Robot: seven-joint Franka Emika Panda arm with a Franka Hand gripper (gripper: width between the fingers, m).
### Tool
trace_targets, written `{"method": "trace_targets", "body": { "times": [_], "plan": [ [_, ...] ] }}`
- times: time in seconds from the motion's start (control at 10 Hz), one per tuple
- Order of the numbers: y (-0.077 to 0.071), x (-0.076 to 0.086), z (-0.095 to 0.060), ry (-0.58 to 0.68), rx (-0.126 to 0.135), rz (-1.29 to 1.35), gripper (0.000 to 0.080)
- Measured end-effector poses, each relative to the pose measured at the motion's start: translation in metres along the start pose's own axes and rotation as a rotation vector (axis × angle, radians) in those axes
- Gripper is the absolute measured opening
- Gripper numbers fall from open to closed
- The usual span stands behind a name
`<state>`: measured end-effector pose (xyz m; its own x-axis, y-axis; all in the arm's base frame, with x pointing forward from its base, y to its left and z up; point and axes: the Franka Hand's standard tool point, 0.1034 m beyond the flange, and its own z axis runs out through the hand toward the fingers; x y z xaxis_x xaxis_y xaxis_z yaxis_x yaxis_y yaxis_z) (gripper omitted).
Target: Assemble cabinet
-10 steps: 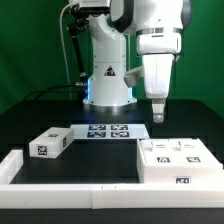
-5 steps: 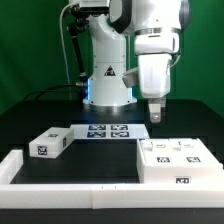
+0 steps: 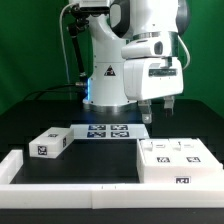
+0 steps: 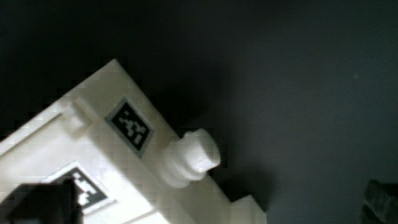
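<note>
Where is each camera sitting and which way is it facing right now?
Exterior view: across the table, facing the robot's base; shows arm, gripper, box, block.
Wrist view: on the wrist, looking down at a tagged white part with a knob; dark blurs may be fingers.
Shared: probably the box, not certain.

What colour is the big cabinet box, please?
The cabinet box is white with black-and-white tags; exterior view.

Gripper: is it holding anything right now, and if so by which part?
Nothing is held. The gripper hangs open in the air, apart from the cabinet box and touching no part.
</note>
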<state>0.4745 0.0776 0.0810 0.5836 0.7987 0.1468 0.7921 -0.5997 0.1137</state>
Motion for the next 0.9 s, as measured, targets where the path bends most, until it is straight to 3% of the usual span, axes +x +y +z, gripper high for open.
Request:
{"method": "trace_targets", "body": {
  "times": [0.4, 0.9],
  "plan": [
    [0.0, 0.001, 0.001, 0.005, 0.004, 0.139, 0.0797],
    [0.001, -0.002, 0.021, 0.033, -0.015, 0.422, 0.0797]
  ]
}}
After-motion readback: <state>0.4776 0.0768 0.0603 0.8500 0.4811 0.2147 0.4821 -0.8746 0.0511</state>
